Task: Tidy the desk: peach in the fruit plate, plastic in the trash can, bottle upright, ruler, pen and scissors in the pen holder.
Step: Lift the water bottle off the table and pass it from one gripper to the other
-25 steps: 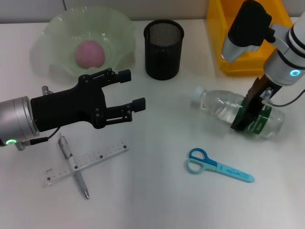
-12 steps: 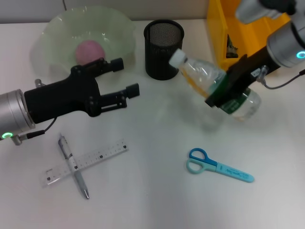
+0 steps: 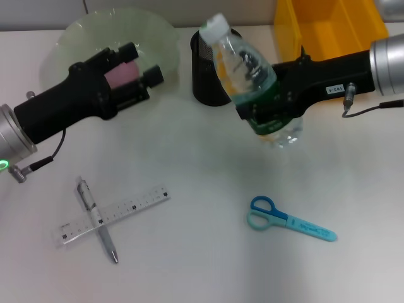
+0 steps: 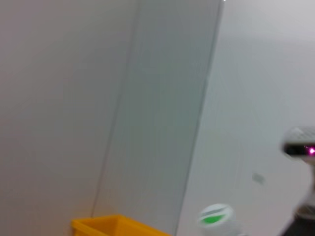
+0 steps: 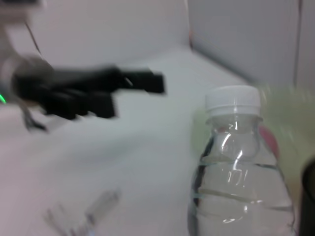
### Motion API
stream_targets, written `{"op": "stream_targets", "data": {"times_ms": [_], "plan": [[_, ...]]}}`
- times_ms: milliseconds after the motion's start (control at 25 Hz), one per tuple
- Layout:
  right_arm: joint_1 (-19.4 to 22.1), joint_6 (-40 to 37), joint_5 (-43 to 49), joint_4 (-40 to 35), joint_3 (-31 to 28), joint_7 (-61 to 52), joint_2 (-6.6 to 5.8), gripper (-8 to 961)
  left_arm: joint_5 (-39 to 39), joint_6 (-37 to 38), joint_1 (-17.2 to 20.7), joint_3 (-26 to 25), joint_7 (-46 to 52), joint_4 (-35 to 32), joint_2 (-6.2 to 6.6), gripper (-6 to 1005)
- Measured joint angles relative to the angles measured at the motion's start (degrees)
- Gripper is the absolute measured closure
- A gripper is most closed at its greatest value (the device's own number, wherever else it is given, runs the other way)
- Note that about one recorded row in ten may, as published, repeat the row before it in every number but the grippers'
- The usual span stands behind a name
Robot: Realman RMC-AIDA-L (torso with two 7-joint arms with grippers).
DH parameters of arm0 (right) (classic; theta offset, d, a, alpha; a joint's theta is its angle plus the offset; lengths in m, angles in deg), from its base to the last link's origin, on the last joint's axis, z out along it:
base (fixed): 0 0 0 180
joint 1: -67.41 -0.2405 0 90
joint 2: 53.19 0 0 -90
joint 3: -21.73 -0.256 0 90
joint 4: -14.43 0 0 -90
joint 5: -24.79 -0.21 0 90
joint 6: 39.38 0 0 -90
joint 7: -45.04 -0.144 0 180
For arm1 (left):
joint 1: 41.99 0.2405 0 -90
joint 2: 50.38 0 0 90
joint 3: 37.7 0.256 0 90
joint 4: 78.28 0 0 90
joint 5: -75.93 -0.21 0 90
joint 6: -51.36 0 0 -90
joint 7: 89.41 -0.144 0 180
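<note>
The bottle (image 3: pixel 252 82) is gripped at its green label by the right pincer (image 3: pixel 268 104), clamped on it, and is held nearly upright over the tabletop (image 3: pixel 202 252) beside the pen holder (image 3: pixel 208 88). Standing it up is the step in hand; keeping it raised and gripping its cap with the left pincer are called for. The left pincer (image 3: pixel 129 72), apparently apart, hovers over the fruit plate (image 3: pixel 76 38).

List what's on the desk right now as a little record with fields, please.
bottle: held nearly upright by the right gripper, base clear of the desk
left gripper: raised in front of the plate
peach: in the plate, partly hidden
pen holder: behind the bottle
bin: yellow, far right
pen: lying across the ruler
scissors: flat, near front
</note>
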Motion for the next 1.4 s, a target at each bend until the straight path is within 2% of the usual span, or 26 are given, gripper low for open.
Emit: {"op": "stream_targets", "data": {"times_ms": [160, 440, 680, 1000, 1200, 1400], "plan": [[1.2, 0.1, -7.8, 5.9, -1.8, 7.7, -0.07, 191, 0.0, 0.1, -1.1, -2.5, 2.2, 2.4, -0.04, 185], [0.9, 0.2, -12.4, 13.7, -2.1, 16.3, -0.02, 189, 0.1, 1.0, -3.6, -2.7, 4.6, 6.1, -0.3, 186], [0.3, 0.2, -13.8, 16.4, -1.5, 18.9, 0.01, 188, 0.1, 1.4, -6.0, -2.5, 5.1, 9.7, -0.45, 186], [-0.8, 0.4, -13.9, 18.9, -1.1, 20.5, 0.19, 187, 0.1, 1.2, -6.6, -2.6, 5.1, 10.3, -0.57, 186], [-1.5, 0.5, -13.9, 20.3, -0.2, 21.1, 0.2, 186, 0.1, 1.3, -8.8, -2.4, 4.7, 12.3, -0.81, 186], [-1.6, 0.5, -14.0, 20.5, 0.2, 21.7, 0.36, 185, 0.1, 1.3, -9.2, -2.4, 4.6, 12.7, -0.86, 186]]}}
